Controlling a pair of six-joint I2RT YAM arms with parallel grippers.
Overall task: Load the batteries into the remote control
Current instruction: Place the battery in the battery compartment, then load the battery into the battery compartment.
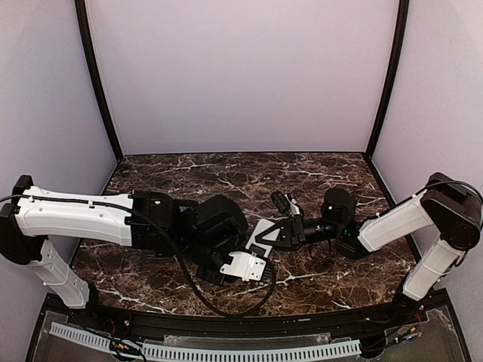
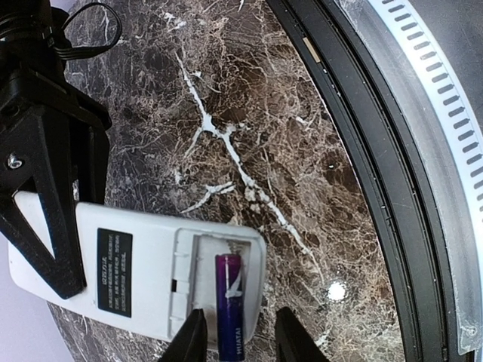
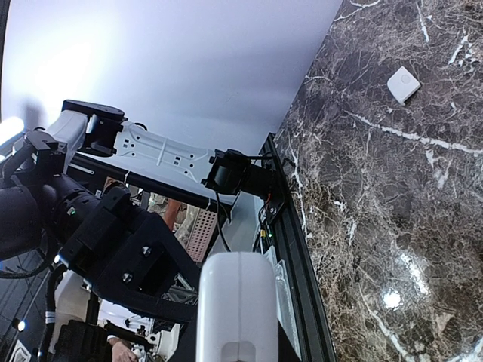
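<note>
The remote control [image 2: 143,271] is held white back up above the marble, its battery bay uncovered. A dark blue-purple battery [image 2: 230,302] lies in the bay's right slot, its near end jutting past the remote's edge. My left gripper [image 2: 240,313] is open and straddles that battery, with a gap on each side. My right gripper [image 1: 269,237] is shut on the other end of the remote control [image 1: 245,265]; its black fingers [image 2: 45,219] show at the left of the left wrist view. The right wrist view shows the remote control [image 3: 238,305] edge-on between the jaws.
A small white square piece [image 3: 404,83] lies on the marble table [image 1: 226,177] far from the arms. The black front rail [image 2: 377,188] and a slotted white cable duct [image 2: 445,98] run along the near edge. Pale walls enclose the other sides.
</note>
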